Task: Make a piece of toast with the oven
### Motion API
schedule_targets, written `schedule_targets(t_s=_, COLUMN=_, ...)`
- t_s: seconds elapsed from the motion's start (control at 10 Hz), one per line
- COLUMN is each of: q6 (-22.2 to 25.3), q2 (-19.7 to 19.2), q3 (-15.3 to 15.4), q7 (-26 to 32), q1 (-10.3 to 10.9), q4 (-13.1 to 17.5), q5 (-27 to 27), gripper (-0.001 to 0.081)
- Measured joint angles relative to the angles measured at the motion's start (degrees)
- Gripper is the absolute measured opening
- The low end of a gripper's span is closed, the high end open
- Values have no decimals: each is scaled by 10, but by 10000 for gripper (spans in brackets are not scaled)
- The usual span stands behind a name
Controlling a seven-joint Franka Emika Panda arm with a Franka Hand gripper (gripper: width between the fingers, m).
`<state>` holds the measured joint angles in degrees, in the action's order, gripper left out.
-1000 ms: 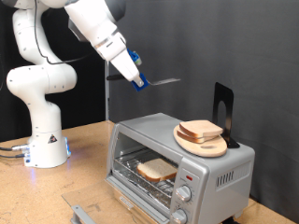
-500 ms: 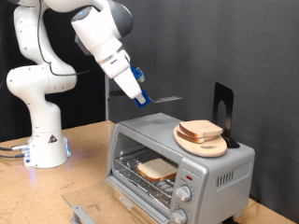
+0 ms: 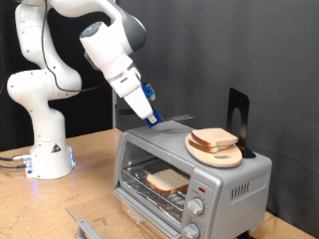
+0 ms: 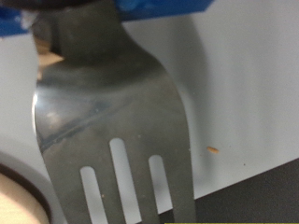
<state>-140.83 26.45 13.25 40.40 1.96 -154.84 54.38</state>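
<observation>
The silver-grey oven (image 3: 159, 139) stands on the wooden table with its drop door open. One slice of toast (image 3: 167, 180) lies on the wire rack inside. Two more slices lie stacked on a round light-wood board (image 3: 221, 156) on the oven's roof. My gripper (image 3: 152, 115) is shut on the handle of a slotted metal spatula (image 3: 177, 119). It holds the blade just above the oven's roof, to the exterior view's left of the board. In the wrist view the spatula (image 4: 112, 121) fills the frame over the grey roof (image 4: 243, 84), with the board's edge (image 4: 14, 198) in a corner.
A black upright stand (image 3: 237, 118) sits on the oven's roof behind the board. Two round knobs (image 3: 196, 207) are on the oven's front at the exterior view's right. The arm's white base (image 3: 45, 149) stands at the exterior view's left. A dark wall is behind.
The gripper has come down with the spatula, from well above the oven to just over its roof. The toast and board have not moved.
</observation>
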Motion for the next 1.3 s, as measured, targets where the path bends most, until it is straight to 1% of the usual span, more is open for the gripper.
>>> schedule_targets(t_s=0.3, q6=-23, q2=-14, q3=11, q7=5, q1=4, q4=-4, q5=15, gripper=335)
schedule_targets(t_s=0.4, q6=-28, q2=-19, q3=14, q7=6, q1=5, q4=-4, q5=19, gripper=360)
schedule_targets(t_s=0.5, q6=-35, q2=-23, q3=17, q7=7, q1=6, q4=-4, q5=23, gripper=360)
schedule_targets(t_s=0.6, q6=-39, q2=-27, q3=19, q7=8, q1=6, q4=-4, q5=26, gripper=571)
schedule_targets(t_s=0.7, q6=-41, q2=-29, q3=21, q7=8, q1=8, q4=-4, q5=28, gripper=656)
schedule_targets(t_s=0.8, q6=-42, q2=-29, q3=22, q7=9, q1=8, q4=-4, q5=31, gripper=656)
schedule_targets(t_s=0.9, q6=-42, q2=-29, q3=23, q7=11, q1=8, q4=-4, q5=35, gripper=679)
schedule_targets(t_s=1.1, q6=-38, q2=-29, q3=22, q7=22, q1=8, q4=-4, q5=47, gripper=682)
schedule_targets(t_s=1.3, q6=-12, q2=-19, q3=12, q7=32, q1=8, q4=0, q5=60, gripper=682)
